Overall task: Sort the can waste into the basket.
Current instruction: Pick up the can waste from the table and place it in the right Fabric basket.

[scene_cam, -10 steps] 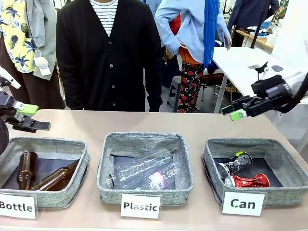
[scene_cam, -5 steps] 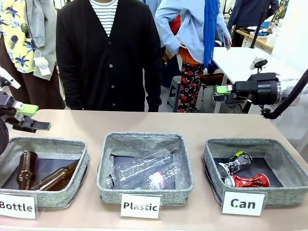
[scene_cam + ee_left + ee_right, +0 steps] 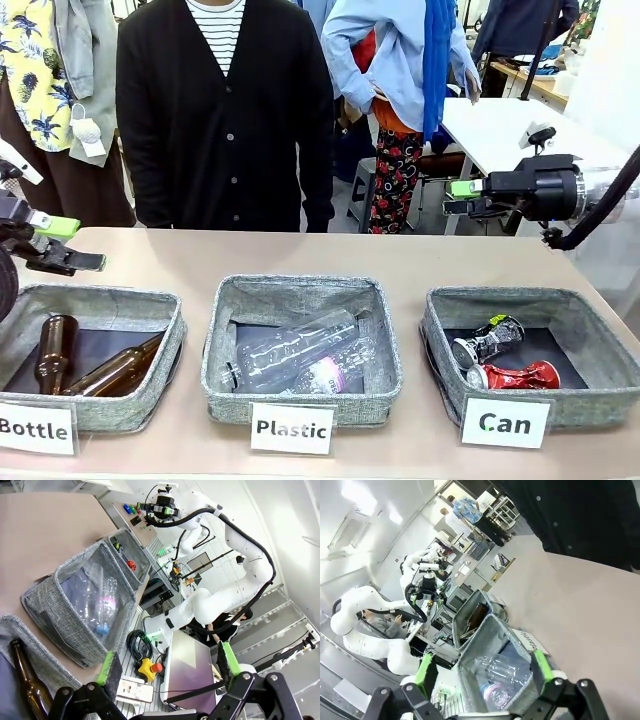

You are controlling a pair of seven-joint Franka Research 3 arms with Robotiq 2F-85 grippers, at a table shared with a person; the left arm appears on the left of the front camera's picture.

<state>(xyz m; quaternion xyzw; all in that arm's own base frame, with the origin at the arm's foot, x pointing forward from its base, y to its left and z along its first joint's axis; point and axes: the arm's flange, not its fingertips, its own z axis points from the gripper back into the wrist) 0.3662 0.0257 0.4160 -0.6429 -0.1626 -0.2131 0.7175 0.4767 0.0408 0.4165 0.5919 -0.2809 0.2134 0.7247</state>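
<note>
Two cans lie in the grey woven basket (image 3: 440, 330) labelled "Can" at the front right: a black one with yellow-green marks (image 3: 488, 340) and, just in front of it, a shiny red one (image 3: 515, 376). In the left wrist view the red can (image 3: 131, 564) shows small in the farthest basket. High above the table's far right edge, my right gripper (image 3: 458, 197) points left, open and empty; its green-padded fingers (image 3: 540, 665) stand wide apart. At the left edge my left gripper (image 3: 68, 245) hovers over the "Bottle" basket, its fingers (image 3: 106, 665) open with nothing between them.
A "Plastic" basket (image 3: 300, 400) in the middle holds clear bottles (image 3: 295, 355). The "Bottle" basket (image 3: 95, 300) at the left holds brown glass bottles (image 3: 55, 350). A person in a black cardigan (image 3: 225, 110) stands at the far side. Bare tabletop (image 3: 320, 255) lies behind the baskets.
My right gripper has risen a little, high above the table's far right, and swung level, pointing left; over the last half second it barely moved. The left gripper is still.
</note>
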